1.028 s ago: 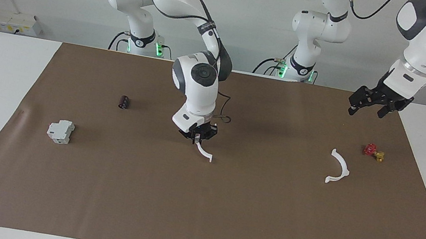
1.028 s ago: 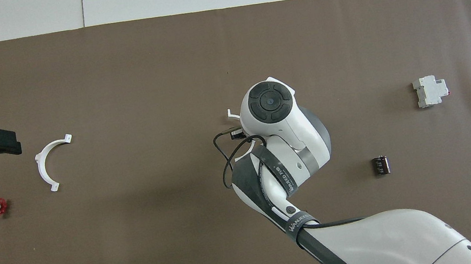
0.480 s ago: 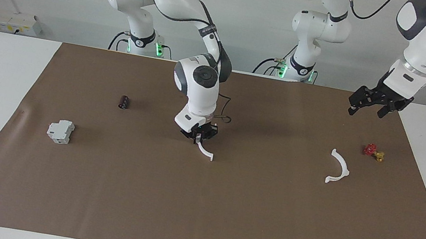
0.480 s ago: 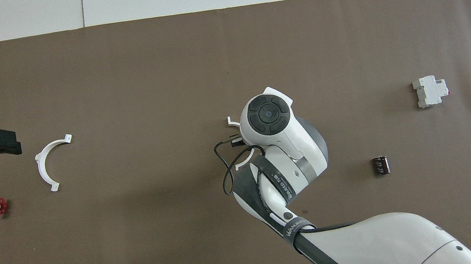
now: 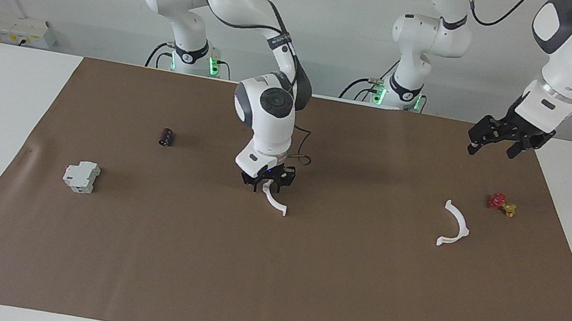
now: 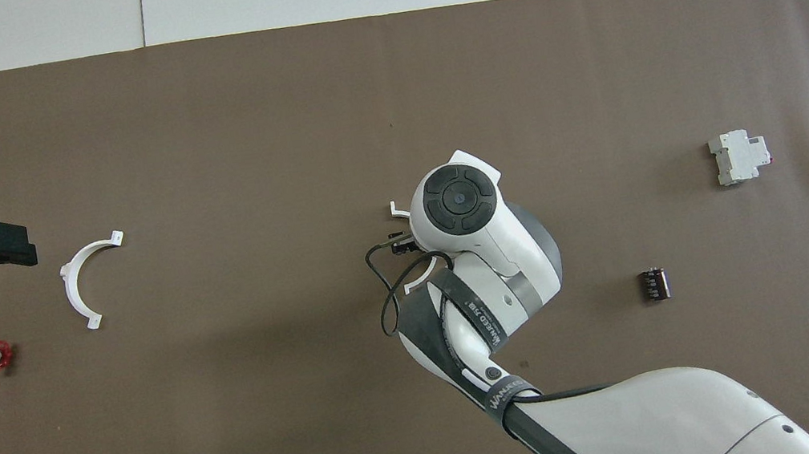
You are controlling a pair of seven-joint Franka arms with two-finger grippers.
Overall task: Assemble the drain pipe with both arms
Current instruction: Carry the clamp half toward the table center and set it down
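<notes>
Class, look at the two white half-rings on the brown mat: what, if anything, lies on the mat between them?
Nothing: between the half-ring under the right hand and the other half-ring there is only bare brown mat, seen in both views.

Plenty of bare brown mat (image 5: 265, 280) at 6 o'clock of both half-rings. Only clutter: red-yellow bit (image 5: 502, 204) at 2 o'clock of the loose half-ring (image 5: 455, 226), black cylinder (image 5: 166, 136) and grey block (image 5: 81, 176) well apart.
</notes>
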